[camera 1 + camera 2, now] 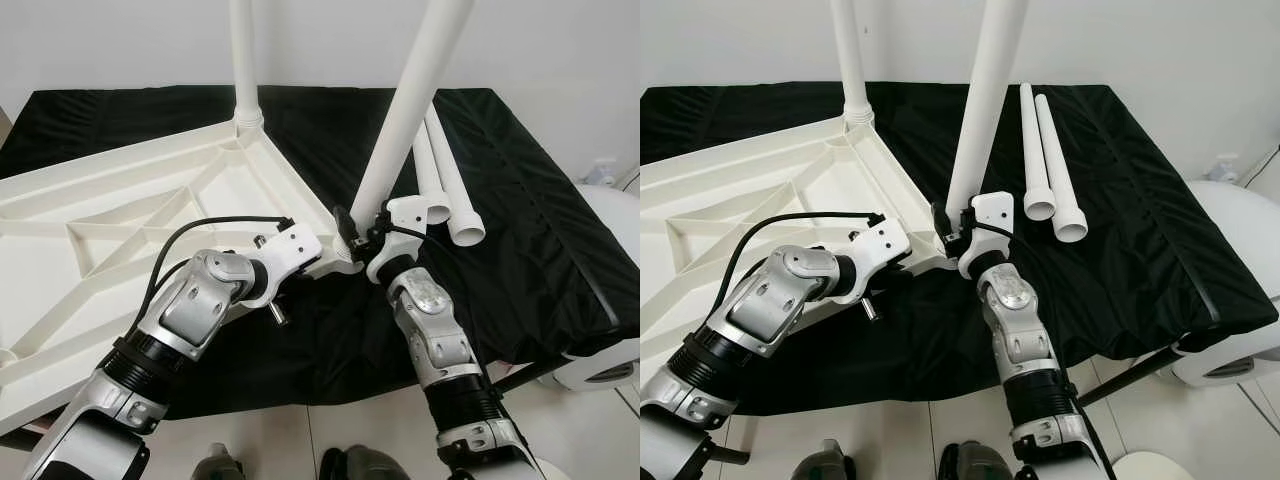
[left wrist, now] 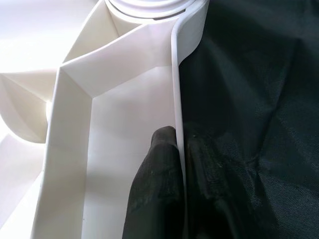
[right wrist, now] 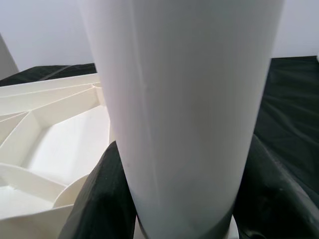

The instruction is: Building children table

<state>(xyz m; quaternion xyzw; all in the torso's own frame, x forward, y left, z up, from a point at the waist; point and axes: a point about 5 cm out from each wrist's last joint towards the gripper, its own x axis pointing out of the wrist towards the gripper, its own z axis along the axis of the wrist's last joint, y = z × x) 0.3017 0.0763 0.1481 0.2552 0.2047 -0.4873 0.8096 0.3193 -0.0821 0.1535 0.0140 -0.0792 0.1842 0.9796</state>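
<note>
A: Two grippers, both busy at the near corner of the white tabletop [image 1: 120, 215], which lies underside up on the black cloth [image 1: 520, 210]. What does each one have?

B: The left gripper [image 2: 180, 149] is pinched on the tabletop's side rim [image 2: 175, 89]: one black finger [image 2: 159, 179] lies inside the rim wall, the other outside against the cloth, with only the thin wall between them. The right gripper [image 1: 362, 232] is clamped on the table leg [image 1: 410, 110], its fingers [image 3: 102, 189] spread just wide enough to wrap the tube near its lower end.

A: And where does that leg stand?

B: Its foot is at the near corner socket, just beside the left gripper, and it leans slightly toward the robot's right. Whether it is fully seated I cannot tell.

A: Other legs?

B: One upright leg [image 1: 243, 55] stands in the far corner socket [image 1: 247, 122]. Two loose legs [image 1: 1050, 160] lie side by side on the cloth to the right of the held one, near but not touching it.

A: Room to move?

B: To the right of the loose legs the cloth is bare out to the edge. The tabletop's left end runs past the cloth's near edge, and a round white object [image 1: 1240, 290] sits beyond the right corner.
</note>
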